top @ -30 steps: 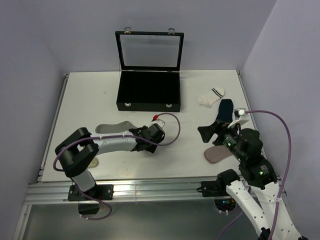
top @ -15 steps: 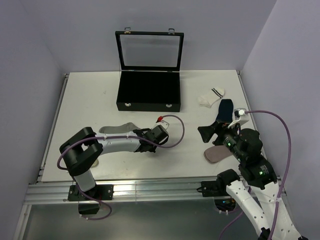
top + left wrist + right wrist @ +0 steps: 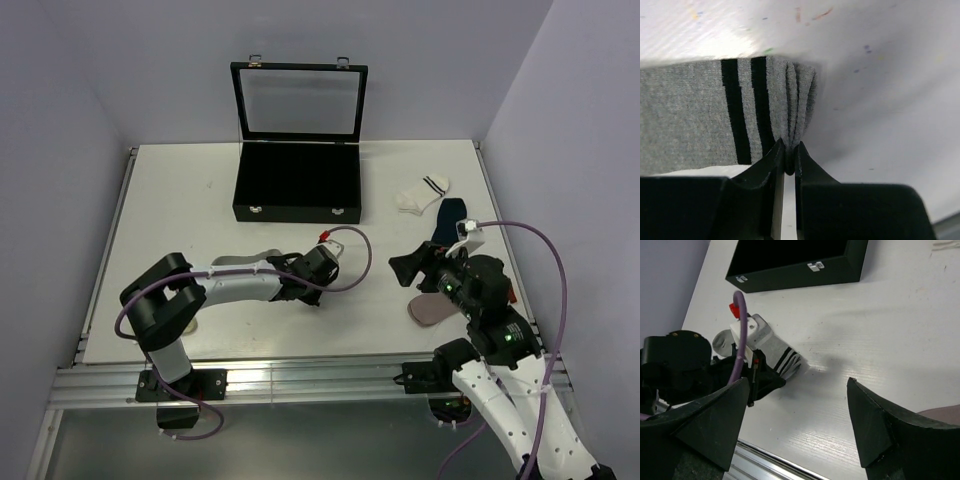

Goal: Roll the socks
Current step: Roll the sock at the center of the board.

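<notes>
The left gripper [image 3: 788, 150] is clenched on the cuff of the grey sock [image 3: 690, 115], which lies near the front of the table [image 3: 180, 200]. The roll seems only beginning, so next the cuff must turn toward the toe. The right gripper [image 3: 798, 382] hangs spread and empty, before the navy sock [image 3: 450, 220].

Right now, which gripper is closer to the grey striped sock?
Left. The left gripper is pinched shut on the grey striped sock at its cuff edge; the right gripper hangs open off to the sock's right, not touching it.
</notes>
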`<state>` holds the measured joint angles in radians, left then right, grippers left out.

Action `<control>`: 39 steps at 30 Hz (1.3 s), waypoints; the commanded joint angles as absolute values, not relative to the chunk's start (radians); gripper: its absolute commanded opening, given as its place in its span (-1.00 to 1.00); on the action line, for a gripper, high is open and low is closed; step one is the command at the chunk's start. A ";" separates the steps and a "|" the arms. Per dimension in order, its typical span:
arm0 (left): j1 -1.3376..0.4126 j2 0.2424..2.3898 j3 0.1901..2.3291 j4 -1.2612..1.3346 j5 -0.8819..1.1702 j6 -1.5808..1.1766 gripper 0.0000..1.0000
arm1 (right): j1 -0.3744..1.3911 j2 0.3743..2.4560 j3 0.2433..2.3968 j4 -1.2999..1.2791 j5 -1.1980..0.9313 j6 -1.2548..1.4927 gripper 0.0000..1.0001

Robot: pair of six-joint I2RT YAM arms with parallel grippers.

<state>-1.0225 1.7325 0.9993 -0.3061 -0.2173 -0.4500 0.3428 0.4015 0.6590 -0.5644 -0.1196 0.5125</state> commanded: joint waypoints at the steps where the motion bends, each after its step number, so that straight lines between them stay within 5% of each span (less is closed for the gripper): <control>1: -0.994 1.717 0.977 -0.230 0.012 -0.532 -0.99 | 0.348 0.423 0.624 -0.477 -0.130 0.564 0.73; 5: -0.942 1.704 0.934 -0.123 0.165 -0.622 -0.99 | 0.350 0.463 0.585 -0.445 -0.121 0.620 0.86; 12: -0.858 1.698 0.818 0.116 0.356 -0.787 -0.99 | 0.371 0.572 0.531 -0.410 -0.057 0.787 0.74; 29: -0.824 1.721 0.699 0.304 0.387 -0.907 -0.99 | 0.656 1.185 0.695 -0.319 0.086 1.063 0.38; 39: -0.818 1.724 0.695 0.304 0.393 -0.890 -0.99 | 0.729 1.365 0.750 -0.273 0.072 1.124 0.27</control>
